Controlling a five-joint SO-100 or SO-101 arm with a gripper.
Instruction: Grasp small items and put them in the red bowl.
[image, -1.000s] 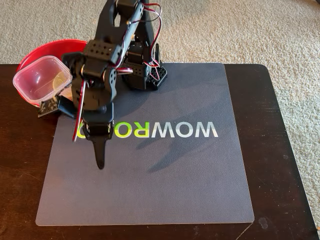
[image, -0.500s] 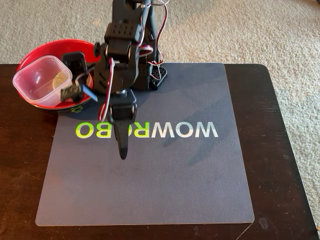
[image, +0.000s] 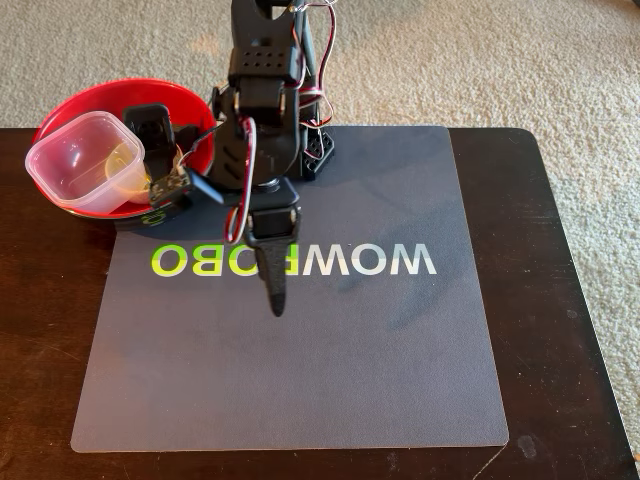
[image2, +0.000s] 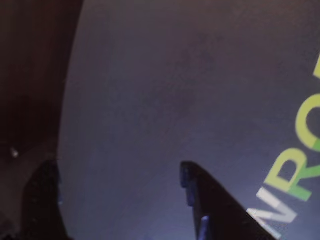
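Observation:
The red bowl (image: 195, 110) stands at the mat's far left corner in the fixed view, black outside with a small green mark. A clear square plastic tub (image: 75, 150) rests tilted in it, with something pale yellow showing through its wall. A black plastic part (image: 148, 122) lies in the bowl behind the tub. My gripper (image: 275, 300) hangs above the middle of the grey mat (image: 380, 350), pointing toward the camera, right of the bowl and holding nothing. In the wrist view the gripper (image2: 117, 167) shows two dark fingers (image2: 210, 205) well apart over bare mat.
The mat lies on a dark wooden table (image: 570, 300) with carpet beyond it. White and green lettering (image: 390, 260) crosses the mat under the arm. The arm's base (image: 315, 150) and wires stand just right of the bowl.

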